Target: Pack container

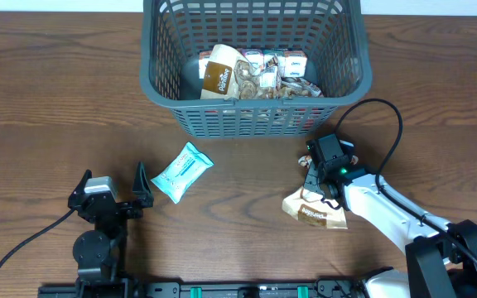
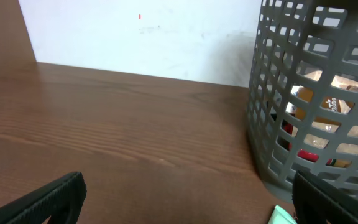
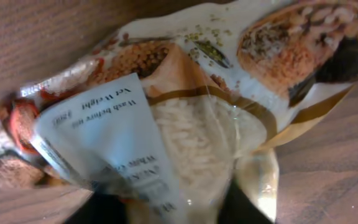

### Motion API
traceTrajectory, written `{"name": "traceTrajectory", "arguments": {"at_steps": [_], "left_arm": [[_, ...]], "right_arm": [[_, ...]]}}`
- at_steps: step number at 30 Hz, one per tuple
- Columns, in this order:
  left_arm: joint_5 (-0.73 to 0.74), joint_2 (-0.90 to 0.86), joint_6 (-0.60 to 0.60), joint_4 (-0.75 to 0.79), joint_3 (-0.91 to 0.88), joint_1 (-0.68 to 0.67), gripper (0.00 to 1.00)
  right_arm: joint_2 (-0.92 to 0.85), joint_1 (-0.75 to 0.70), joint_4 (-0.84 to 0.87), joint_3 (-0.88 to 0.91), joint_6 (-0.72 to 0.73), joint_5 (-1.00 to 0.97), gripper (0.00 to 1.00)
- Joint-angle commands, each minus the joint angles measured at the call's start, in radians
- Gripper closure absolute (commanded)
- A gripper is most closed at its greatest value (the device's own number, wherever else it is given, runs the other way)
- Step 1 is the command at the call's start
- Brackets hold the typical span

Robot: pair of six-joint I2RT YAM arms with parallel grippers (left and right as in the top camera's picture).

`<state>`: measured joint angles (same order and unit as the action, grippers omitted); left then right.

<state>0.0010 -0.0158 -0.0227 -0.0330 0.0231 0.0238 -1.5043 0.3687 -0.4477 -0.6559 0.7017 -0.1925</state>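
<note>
My right gripper (image 1: 315,184) is clamped on the middle of the grain packet (image 1: 315,209), evidently to lift it into the grey basket (image 1: 222,117) just beyond at the table's far side, while my left gripper (image 1: 113,182) stands idle, jaws apart.

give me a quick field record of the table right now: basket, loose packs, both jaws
basket: far centre of the table, upright
inside basket: several snack packs
blue pack: flat on the table, in front of the basket, just right of the left jaws
grain pack: on the table at the right, under the right arm's tip
left jaws: open, empty
right jaws: closed on the grain pack's middle
not yet packed: blue pack, grain pack
</note>
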Motion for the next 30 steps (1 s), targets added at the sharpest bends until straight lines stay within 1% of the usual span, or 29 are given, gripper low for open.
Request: {"name": "traceTrajectory", "arguments": {"at_steps": [1, 2, 20, 30], "left_arm": [[-0.008, 0.005, -0.002, -0.040, -0.018, -0.001, 0.01], [-0.008, 0.005, -0.002, -0.040, -0.018, -0.001, 0.01], [-0.009, 0.005, -0.002, -0.040, -0.018, -0.001, 0.01], [-0.009, 0.005, -0.002, -0.040, -0.018, -0.001, 0.01]], "right_arm": [[-0.034, -0.010, -0.001, 0.017, 0.015, 0.044, 0.95], [-0.034, -0.010, 0.000, 0.017, 0.015, 0.046, 0.99], [-0.024, -0.010, 0.000, 0.016, 0.016, 0.062, 0.99], [0.095, -0.025, -0.006, 0.016, 0.015, 0.031, 0.99]]}}
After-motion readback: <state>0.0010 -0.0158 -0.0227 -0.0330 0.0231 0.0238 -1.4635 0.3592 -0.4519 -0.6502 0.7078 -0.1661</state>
